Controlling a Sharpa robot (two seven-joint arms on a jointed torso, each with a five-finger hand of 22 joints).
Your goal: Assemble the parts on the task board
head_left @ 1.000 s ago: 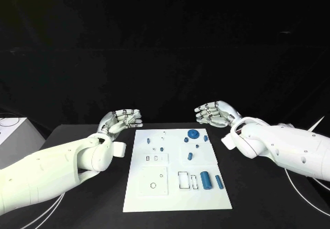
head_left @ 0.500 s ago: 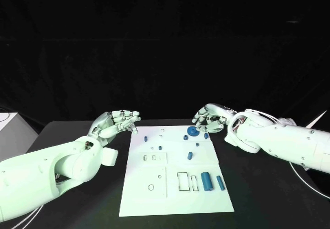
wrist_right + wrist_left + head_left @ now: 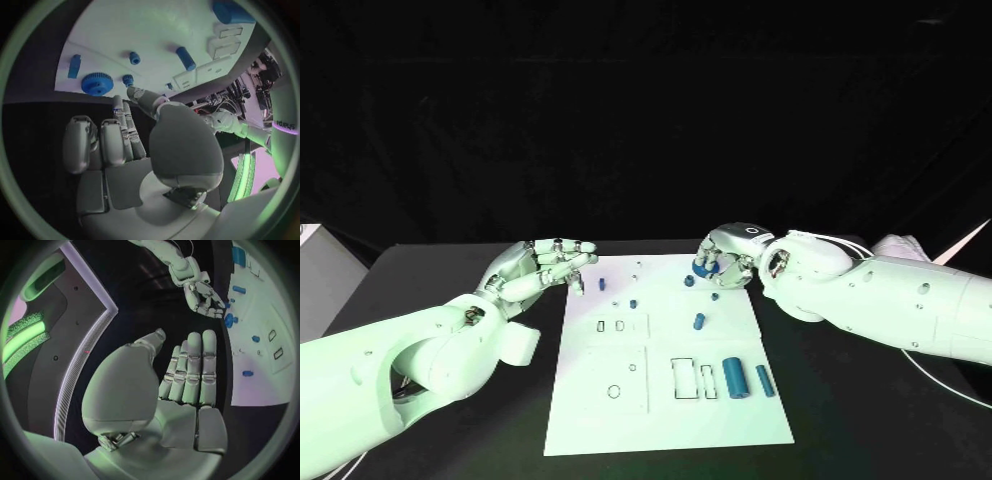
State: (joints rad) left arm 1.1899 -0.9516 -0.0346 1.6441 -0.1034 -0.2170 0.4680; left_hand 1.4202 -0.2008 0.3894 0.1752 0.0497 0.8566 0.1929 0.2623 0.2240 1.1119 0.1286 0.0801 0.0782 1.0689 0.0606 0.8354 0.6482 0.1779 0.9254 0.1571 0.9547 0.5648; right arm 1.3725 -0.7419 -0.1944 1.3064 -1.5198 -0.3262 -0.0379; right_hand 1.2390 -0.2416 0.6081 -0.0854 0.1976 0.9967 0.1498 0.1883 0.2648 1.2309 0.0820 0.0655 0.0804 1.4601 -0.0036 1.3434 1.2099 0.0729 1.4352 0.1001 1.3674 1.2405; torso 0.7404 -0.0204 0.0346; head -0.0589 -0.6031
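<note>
The white task board point(image 3: 668, 420) lies in the middle of the black table. A blue gear point(image 3: 702, 271) sits at its far end. My right hand point(image 3: 730, 254) hangs over the gear with its fingers bent down beside it, gripping nothing. The right wrist view shows the gear point(image 3: 97, 83) just past the fingertips point(image 3: 117, 102), with small blue pegs point(image 3: 134, 58) around it. Two blue cylinders point(image 3: 733, 378) lie side by side near the board's right edge. My left hand point(image 3: 542, 266) hovers at the board's far left corner, fingers straight and empty point(image 3: 190, 367).
Small blue pegs point(image 3: 700, 321) stand scattered over the board's far half. Outlined slots point(image 3: 687, 378) mark its near half. A pale box point(image 3: 312, 268) sits at the table's left edge, and white cables point(image 3: 935, 385) trail at the right.
My right hand has come down and inward until it is over the blue gear. My left hand has moved a little toward the board's far left corner. The camera has shifted too.
</note>
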